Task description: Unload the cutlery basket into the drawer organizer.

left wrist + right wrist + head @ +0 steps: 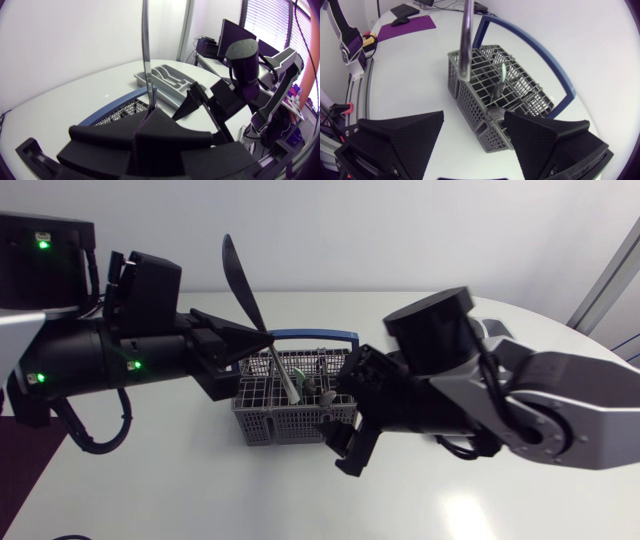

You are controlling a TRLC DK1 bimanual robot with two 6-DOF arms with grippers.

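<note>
While left tool (149,114) hovers level, clamping utensil (146,50) over basket (470,97) | right tool (474,116) tilts down, wide-open

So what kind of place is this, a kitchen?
Probably a robot test bench rather than a kitchen: the left arm and right arm reach over a white table, with a cutlery basket and a drawer organizer set out on it.

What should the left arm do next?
Probably lift the left pincer straight up a little: it is shut on the utensil, whose handle tip hangs about level with the basket rim, so carrying toward the organizer could snag.
</note>
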